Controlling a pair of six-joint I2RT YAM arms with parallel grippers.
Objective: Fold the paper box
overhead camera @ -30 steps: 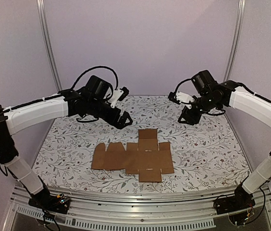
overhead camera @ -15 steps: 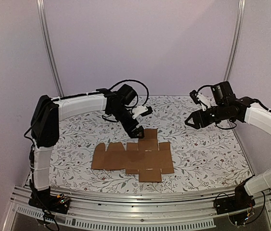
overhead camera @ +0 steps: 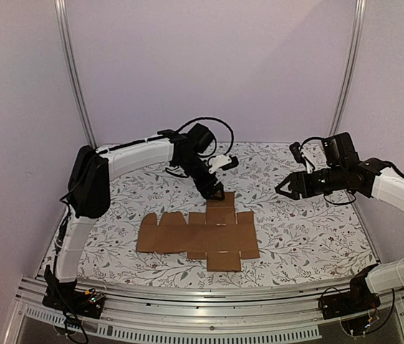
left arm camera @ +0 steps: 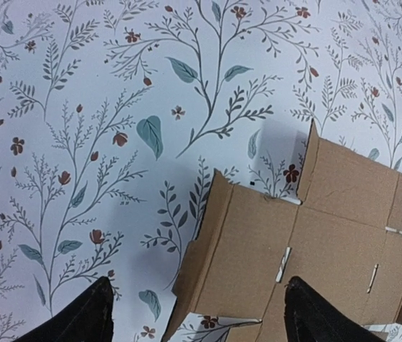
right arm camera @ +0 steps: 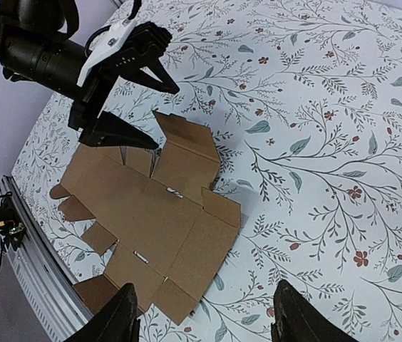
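Observation:
The paper box point(overhead camera: 202, 233) is a flat brown die-cut cardboard sheet with flaps and slits, lying on the floral table. It also shows in the left wrist view point(left arm camera: 308, 235) and the right wrist view point(right arm camera: 155, 214). My left gripper point(overhead camera: 215, 193) is open and empty, hovering just above the sheet's far top flap; in its own view point(left arm camera: 197, 313) that flap's edge lies between the fingertips point(left arm camera: 87, 313). My right gripper point(overhead camera: 282, 188) is open and empty, above the table to the right of the sheet, apart from it point(right arm camera: 204, 320).
The floral table cover point(overhead camera: 302, 229) spans the work area. An aluminium rail point(overhead camera: 209, 301) runs along the near edge. Purple walls and upright metal posts point(overhead camera: 73, 72) enclose the back and sides.
My left gripper has swung right and down to the sheet's far flap. My right arm has drawn back to the right and lowered. The sheet has not moved.

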